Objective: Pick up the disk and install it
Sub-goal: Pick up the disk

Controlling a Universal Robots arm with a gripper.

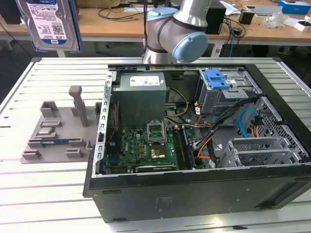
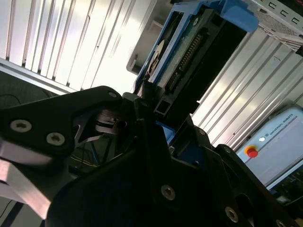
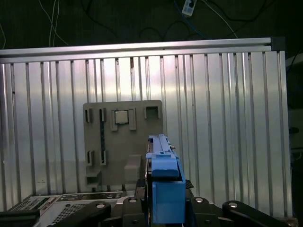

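Note:
The disk [image 1: 51, 23], a silver drive with a blue-and-white label in a blue carrier, hangs high at the exterior view's upper left, above the slatted table and left of the open computer case [image 1: 194, 194]. In the second wrist view my gripper [image 2: 152, 103] is shut on the disk [image 2: 189, 52], its black fingers [image 2: 142, 94] clamped on the drive's connector end. The first wrist view looks along the disk [image 3: 164, 175] edge-on, its blue carrier standing up between the gripper's [image 3: 163, 202] black links, over the grey fixture plate [image 3: 123, 142].
Inside the case sit a grey power supply [image 1: 141, 94], a motherboard [image 1: 146, 145] and a drive cage with a lone blue bracket [image 1: 217, 79]. The grey fixture plate [image 1: 56, 133] with upright posts lies left of the case. The arm's joints [image 1: 177, 29] stand behind the case.

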